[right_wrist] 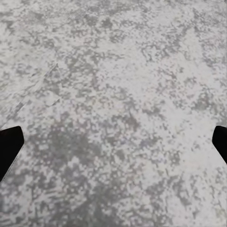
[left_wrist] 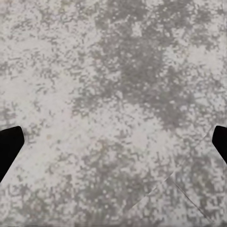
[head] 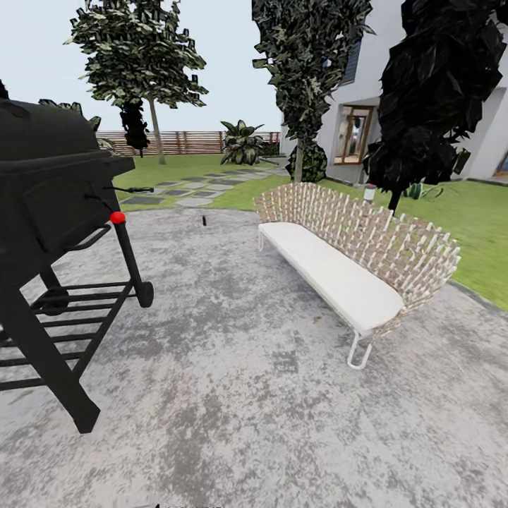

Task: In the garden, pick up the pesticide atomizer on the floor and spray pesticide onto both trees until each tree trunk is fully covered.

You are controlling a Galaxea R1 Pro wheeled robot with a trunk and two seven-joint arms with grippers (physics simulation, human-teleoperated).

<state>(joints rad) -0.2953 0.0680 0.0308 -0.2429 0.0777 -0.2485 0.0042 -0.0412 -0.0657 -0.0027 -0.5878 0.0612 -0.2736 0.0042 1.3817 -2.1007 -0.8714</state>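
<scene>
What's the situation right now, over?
Both end effectors open, empty, over mottled grey paving. Lawn ahead past stepping stones. Black grill left, wicker bench right; path between.

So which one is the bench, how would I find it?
Start at the big grey paved patio in front of the house. On its right side, by the lawn edge, sits the bench. It has a long white seat cushion and a curved woven back, unlike the black barbecue grill standing opposite it.

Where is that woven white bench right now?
In the head view, the bench stands right of centre on the grey paving, across from the black grill, its back toward the lawn.
</scene>
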